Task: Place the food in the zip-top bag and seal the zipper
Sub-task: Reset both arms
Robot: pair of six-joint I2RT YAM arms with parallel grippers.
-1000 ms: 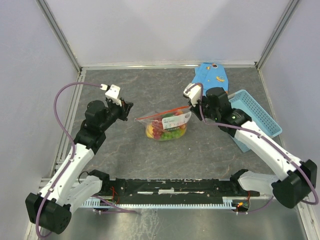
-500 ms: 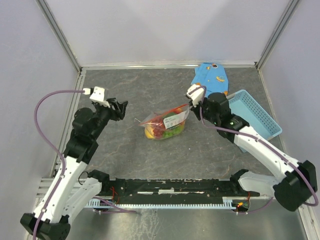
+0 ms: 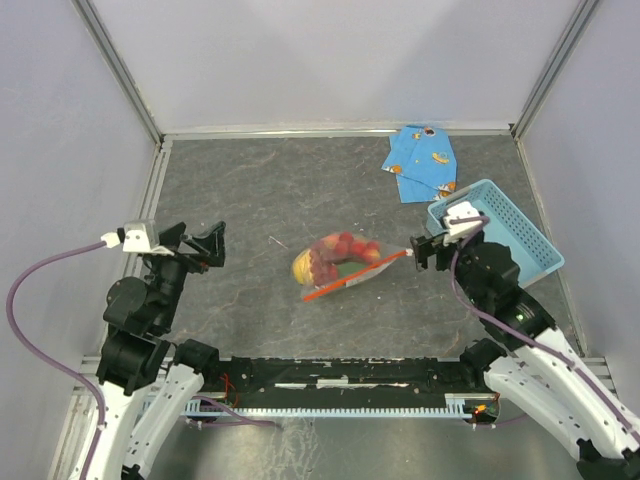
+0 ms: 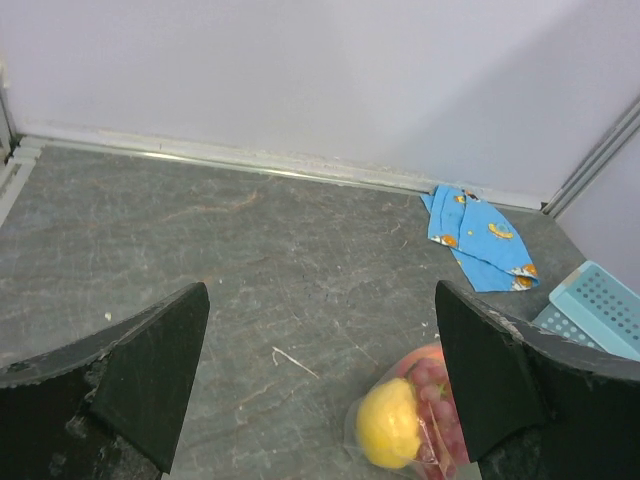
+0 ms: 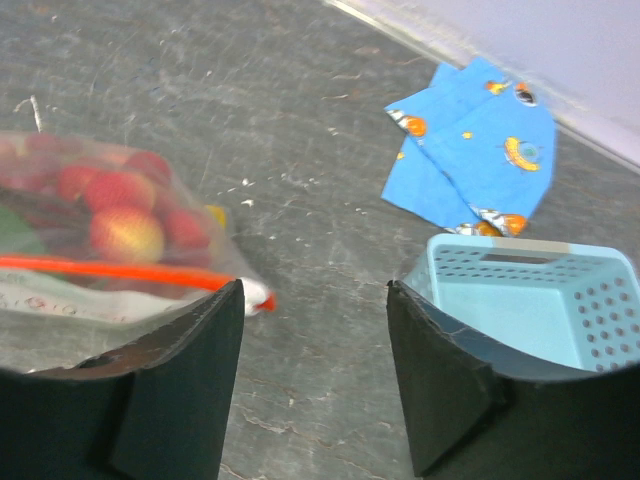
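Top external view: the left gripper (image 3: 195, 245) sits near the left edge of the table (image 3: 250, 190), jaws wide apart and holding nothing, with open grey surface all round it. Its wrist view shows the same gripper (image 4: 320, 295) well apart from the bag (image 4: 415, 425).

The right gripper (image 3: 428, 243) is also spread open and empty. It sits between the bag (image 3: 340, 265) on its left and the basket (image 3: 510, 215) on its right, with little room either side. In the right wrist view, the zipper's (image 5: 100, 268) white end piece (image 5: 258, 297) lies just beside one finger (image 5: 190, 390); whether they touch cannot be told.

The clear, crinkly bag sits near the table's middle, its zipper edge raised. Its orange-red zipper (image 3: 355, 278) runs along the near side. Inside are a yellow lemon (image 3: 303, 266) and red strawberries (image 3: 345, 245). A pale label (image 5: 50, 300) on the bag is too blurred to read.

The light-blue basket has rows of small holes. A folded blue cloth (image 3: 422, 162) with orange prints lies at the far right. The table is dark and stone-patterned, with metal rails along its edges and pale walls beyond.
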